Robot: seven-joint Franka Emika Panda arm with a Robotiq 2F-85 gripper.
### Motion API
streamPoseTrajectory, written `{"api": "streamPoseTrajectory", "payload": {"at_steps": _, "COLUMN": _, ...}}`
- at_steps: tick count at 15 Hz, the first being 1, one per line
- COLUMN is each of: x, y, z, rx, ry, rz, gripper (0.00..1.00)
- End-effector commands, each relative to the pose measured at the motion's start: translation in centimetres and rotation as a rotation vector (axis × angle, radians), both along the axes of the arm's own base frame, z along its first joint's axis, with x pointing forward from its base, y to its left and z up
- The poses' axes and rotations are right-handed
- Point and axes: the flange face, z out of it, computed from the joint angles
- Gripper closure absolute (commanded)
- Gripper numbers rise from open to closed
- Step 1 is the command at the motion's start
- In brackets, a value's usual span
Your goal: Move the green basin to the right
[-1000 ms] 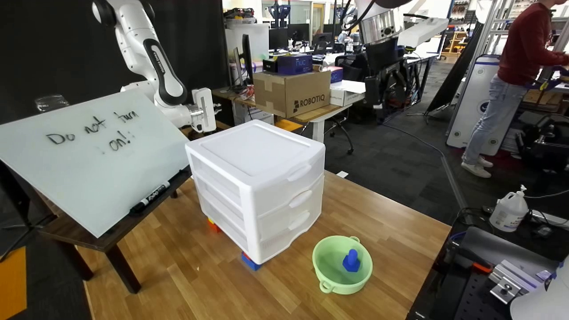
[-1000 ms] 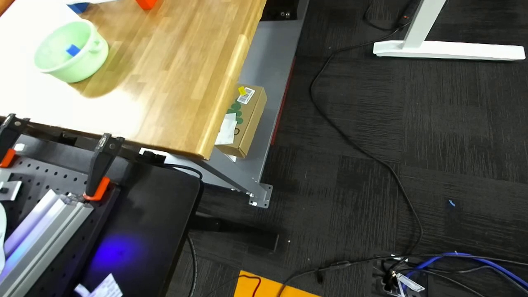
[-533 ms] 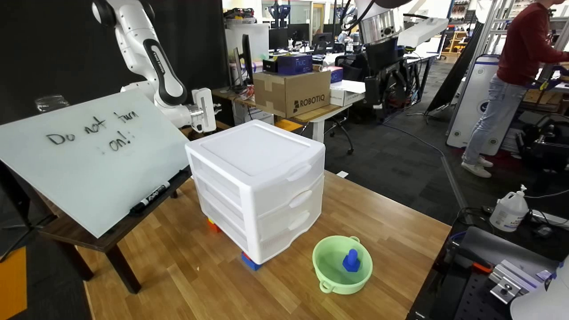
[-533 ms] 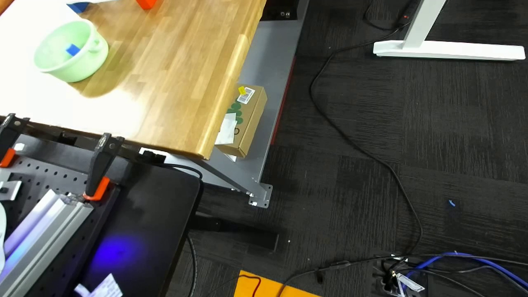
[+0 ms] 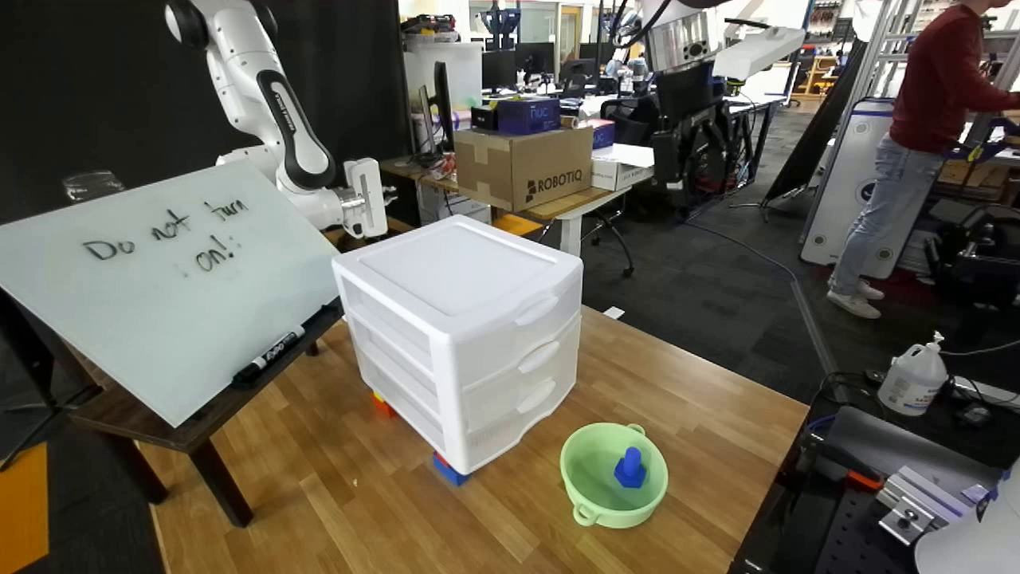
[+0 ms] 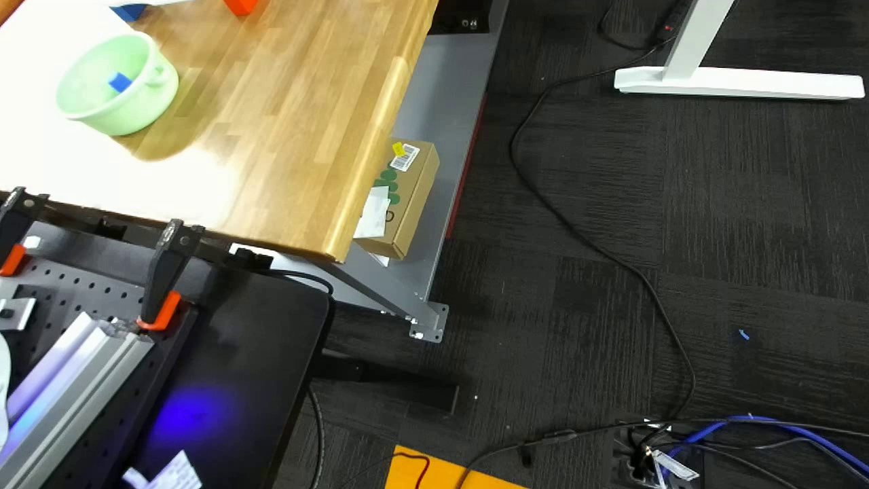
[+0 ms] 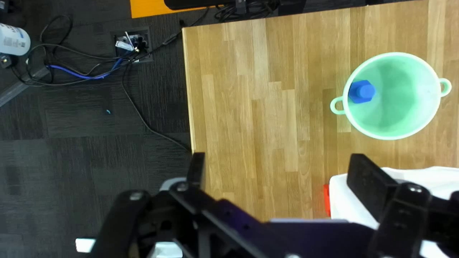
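One two-handled green basin (image 7: 396,102) is sitting on the wooden tabletop (image 7: 247,118), at two o'clock from the gripper (image 7: 278,161) in the wrist view. Its jaws are standing apart, holding nothing; reaching, grasping and rightward shifting are seemingly all pending.

The gripper (image 7: 278,168) has its dark fingers (image 7: 371,181) spread wide apart, and wooden tabletop (image 7: 258,125) shows through the gap and runs on ahead. Out past one fingertip, apart from it, the pale green basin (image 7: 398,104) stands with its mouth facing the camera and a loop handle at each side. A blue piece (image 7: 362,91) sits inside, near the wall by the handle closer to the gap. Behind that same finger is something white (image 7: 426,175), too covered to name fairly, with a bit of red (image 7: 327,200) at its edge. Out past the other finger is dark carpet (image 7: 89,157), where black cables (image 7: 147,125) and a blue cable (image 7: 80,75) lie.
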Motion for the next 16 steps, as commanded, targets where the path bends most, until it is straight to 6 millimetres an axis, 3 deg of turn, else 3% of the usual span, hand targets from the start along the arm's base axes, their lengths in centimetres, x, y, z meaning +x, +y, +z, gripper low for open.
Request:
{"api": "streamPoseTrajectory", "payload": {"at_steps": 1, "x": -0.1, "y": -0.2, "z": 1.1, "rx": -0.002, "ry": -0.094, "rz": 0.016, "gripper": 0.0}}
{"api": "streamPoseTrajectory", "payload": {"at_steps": 3, "x": -0.2, "y": 0.1, "z": 1.2, "rx": 0.042, "ry": -0.112, "rz": 0.063, "gripper": 0.0}}
{"api": "streamPoseTrajectory", "payload": {"at_steps": 8, "x": -1.1, "y": 0.8, "z": -2.0, "rx": 0.152, "ry": -0.039, "rz": 0.188, "gripper": 0.0}}
{"api": "streamPoseTrajectory", "payload": {"at_steps": 12, "x": -1.9, "y": 1.1, "z": -4.1, "rx": 0.144, "ry": 0.022, "rz": 0.222, "gripper": 0.0}}
{"api": "streamPoseTrajectory", "payload": {"at_steps": 16, "x": -1.7, "y": 1.1, "z": -4.5, "rx": 0.144, "ry": 0.042, "rz": 0.195, "gripper": 0.0}}
